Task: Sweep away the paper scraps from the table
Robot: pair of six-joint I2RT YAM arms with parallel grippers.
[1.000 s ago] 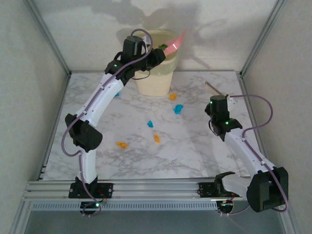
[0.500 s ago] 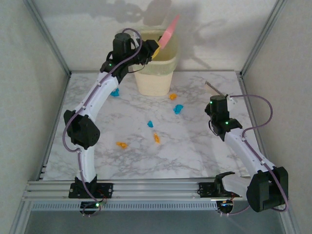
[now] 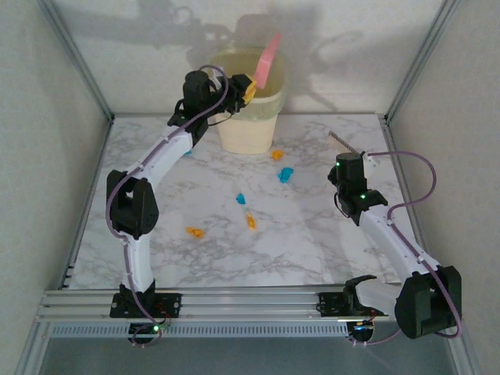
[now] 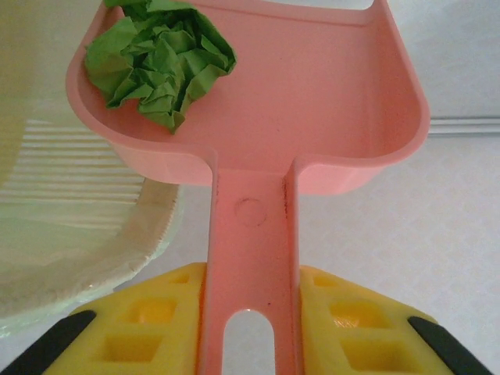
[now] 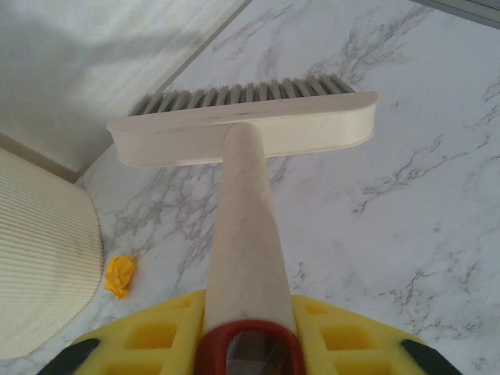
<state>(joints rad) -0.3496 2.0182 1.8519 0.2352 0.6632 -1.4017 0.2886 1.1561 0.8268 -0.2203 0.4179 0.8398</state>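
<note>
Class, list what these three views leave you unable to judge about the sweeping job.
Bin contents: top view, pink dustpan and left gripper cover part of the mouth; the rest is dim.
Green paper scrap's full extent: left wrist view, the top edge cuts it off.
Table under the left arm: top view, arm covers it.

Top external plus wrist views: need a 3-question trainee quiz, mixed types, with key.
1. True or false: the pink dustpan held by the left end effector is empty.
2. Which arm holds the brush? A left, B right, C neither.
3. Fill in: the paper scraps lying on the table in the top view are orange and ___.

Key
1. False: a green paper wad sits in it.
2. B: the right end effector grips its handle.
3. Blue.
</note>
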